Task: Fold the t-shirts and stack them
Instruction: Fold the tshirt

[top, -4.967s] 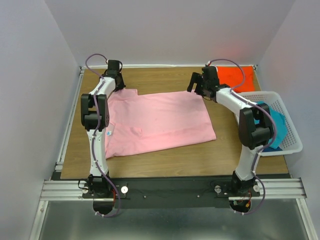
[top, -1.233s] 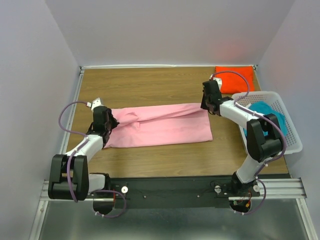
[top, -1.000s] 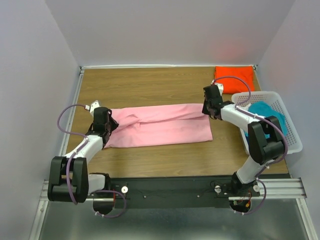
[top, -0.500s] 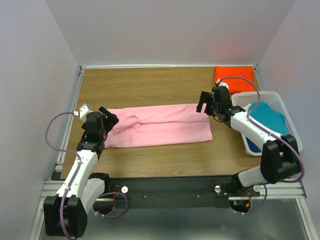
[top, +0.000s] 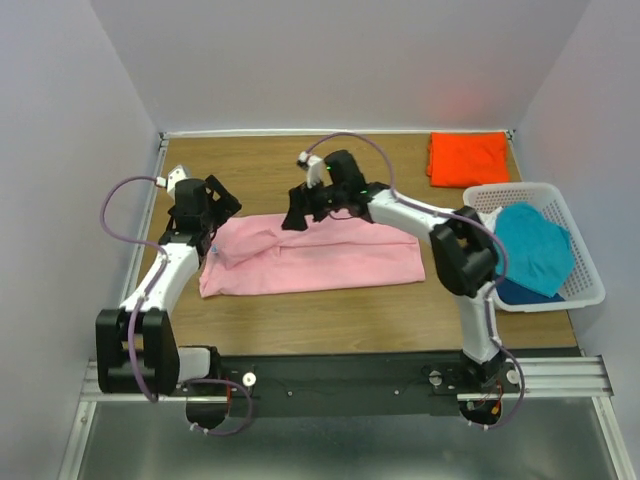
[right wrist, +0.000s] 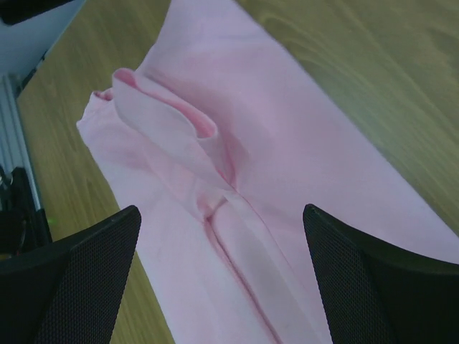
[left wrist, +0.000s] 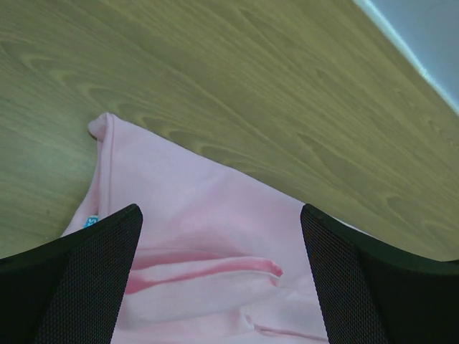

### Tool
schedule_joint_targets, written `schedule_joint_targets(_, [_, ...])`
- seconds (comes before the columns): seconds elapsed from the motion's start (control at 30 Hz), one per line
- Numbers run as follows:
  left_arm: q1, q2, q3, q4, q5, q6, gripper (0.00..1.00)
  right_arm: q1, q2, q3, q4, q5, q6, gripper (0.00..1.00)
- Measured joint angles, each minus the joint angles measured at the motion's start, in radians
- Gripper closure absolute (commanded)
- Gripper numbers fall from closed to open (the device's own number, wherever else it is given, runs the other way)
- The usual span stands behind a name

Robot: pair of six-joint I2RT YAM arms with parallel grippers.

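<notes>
The light pink t-shirt [top: 320,258] lies folded into a long strip across the middle of the table. A raised fold runs along its left part [right wrist: 215,172]. My left gripper [top: 216,210] hovers open over the strip's left end, with pink cloth [left wrist: 208,236] below and nothing between its fingers [left wrist: 79,279]. My right gripper [top: 300,213] reaches far left and hangs open above the strip's upper edge, its fingers [right wrist: 380,279] empty. The orange t-shirt [top: 467,158] lies folded at the back right. The teal t-shirt [top: 535,245] sits in the basket.
A white lattice basket [top: 590,285] stands at the right edge of the wooden table [top: 300,165]. The right arm stretches across the table's right half, from its base to the strip. A metal rail runs along the table's left side.
Both grippers have opened and let go of the pink shirt. The right arm swung left from the strip's right end to its left-middle. The left gripper moved back over the left end.
</notes>
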Motion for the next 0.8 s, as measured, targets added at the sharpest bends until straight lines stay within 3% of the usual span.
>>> schedule_joint_targets(0.13, [0.012, 0.187, 0.042, 0.038, 0.073, 0.023, 0.02, 0.060, 0.227, 0.218, -0.007, -0.107, -0.025, 0.00])
schedule_joint_targets(0.27, [0.015, 0.278, 0.046, 0.045, 0.125, 0.036, 0.02, 0.091, 0.345, 0.332, -0.016, -0.152, -0.028, 0.00])
schedule_joint_targets(0.57, [0.047, 0.411, 0.046, 0.099, 0.198, 0.048, 0.02, 0.147, 0.372, 0.354, -0.023, -0.211, -0.067, 0.00])
schedule_joint_targets(0.8, [0.053, 0.420, 0.044, 0.121, 0.218, 0.055, 0.02, 0.178, 0.365, 0.312, -0.019, -0.253, -0.120, 0.00])
